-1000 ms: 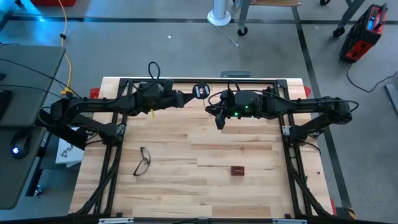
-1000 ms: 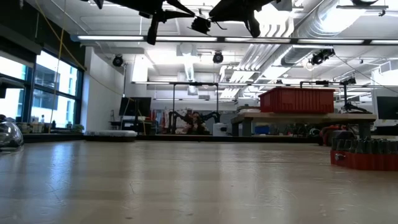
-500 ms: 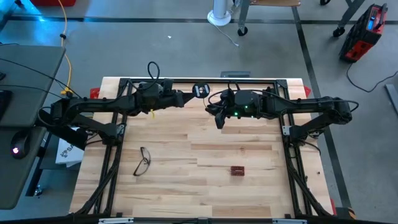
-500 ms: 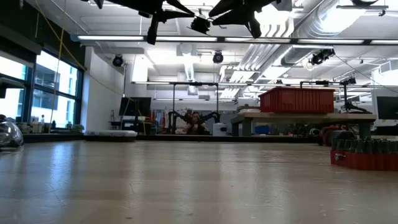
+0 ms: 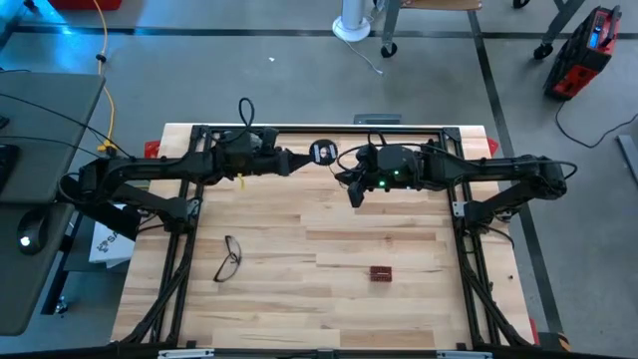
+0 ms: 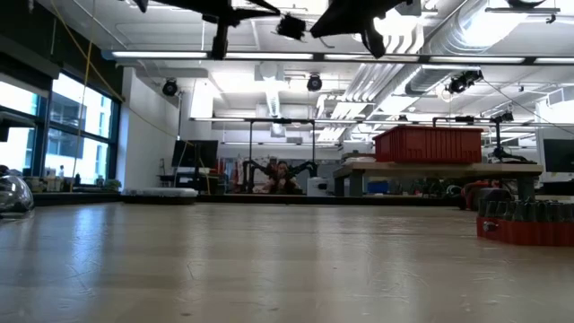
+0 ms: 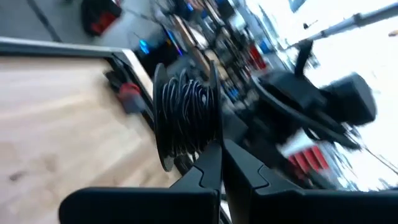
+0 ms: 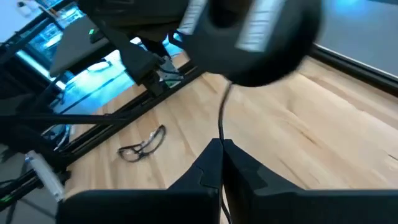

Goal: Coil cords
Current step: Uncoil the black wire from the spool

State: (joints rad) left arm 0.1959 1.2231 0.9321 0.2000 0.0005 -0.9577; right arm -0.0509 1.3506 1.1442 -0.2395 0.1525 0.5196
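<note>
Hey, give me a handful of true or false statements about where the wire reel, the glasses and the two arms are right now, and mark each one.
1. The small round black reel wound with thin dark wire is held up in the air between the two arms. True.
2. The left end effector is shut on the reel's rim. True.
3. The black-framed eyeglasses hang from the right end effector. False: they lie on the pale wooden table, nearer the left arm's side.
4. The right end effector is shut on the thin dark wire that hangs from the reel. True.
5. The small dark red block sits on top of the reel. False: it lies on the table, apart from it.
</note>
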